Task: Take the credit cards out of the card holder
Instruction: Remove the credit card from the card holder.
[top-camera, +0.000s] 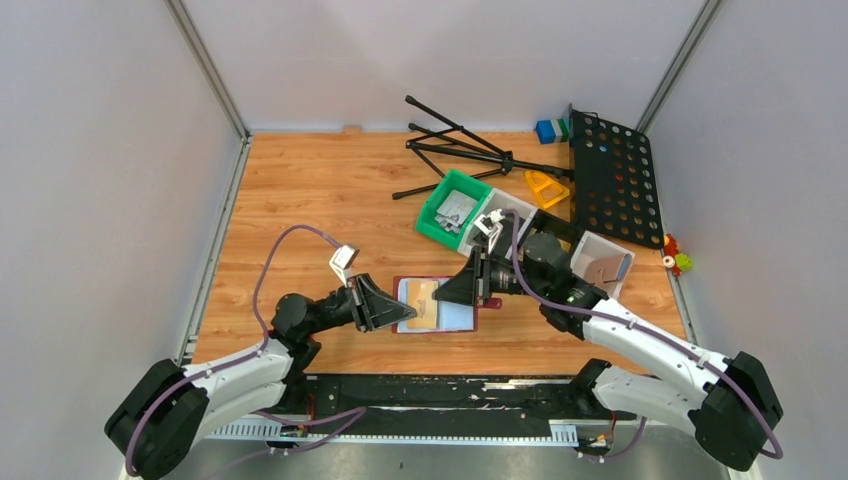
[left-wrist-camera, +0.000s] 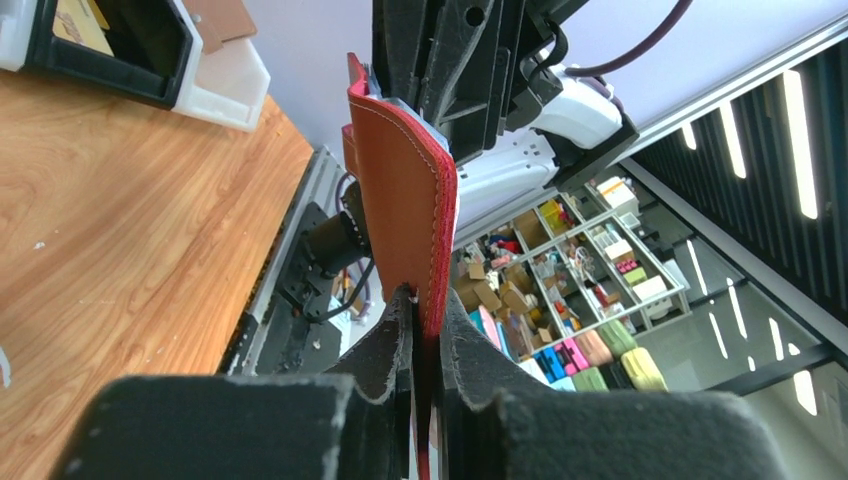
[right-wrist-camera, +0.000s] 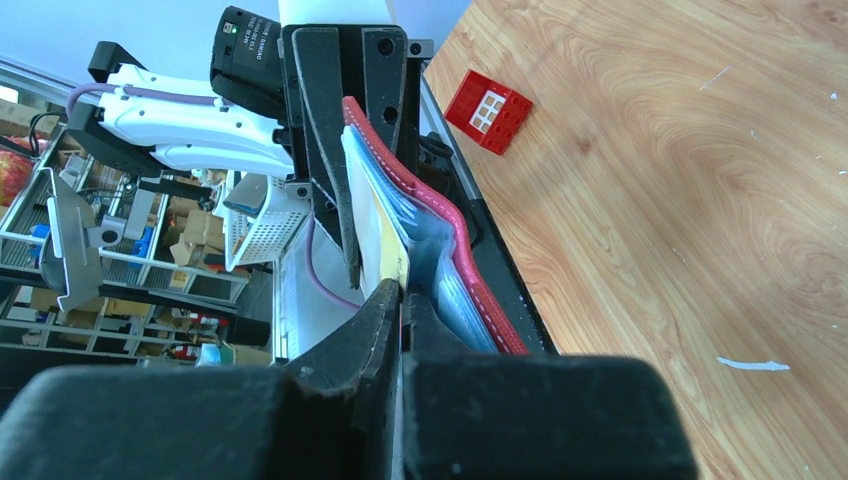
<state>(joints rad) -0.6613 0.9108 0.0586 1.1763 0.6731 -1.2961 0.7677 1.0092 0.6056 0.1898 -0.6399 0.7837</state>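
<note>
Card holder (top-camera: 455, 318) is held open at centre of the top view. Left gripper (left-wrist-camera: 425, 322) is clamped on its red flap. Right gripper (right-wrist-camera: 402, 296) is pinched shut on what looks like the yellow card (right-wrist-camera: 378, 230) edge. The card should be drawn straight along the pocket, with the flap braced. Counted: one holder, one visible card, one red block (right-wrist-camera: 488, 110).

Smooth red leather-like card holder (left-wrist-camera: 405, 200), smooth yellowish card (right-wrist-camera: 378, 235), wood-grain table (top-camera: 320, 190), left pincer (left-wrist-camera: 427, 300) matt black, probably plastic

Green bin (top-camera: 438, 200), black tripod (top-camera: 507, 160)
</note>
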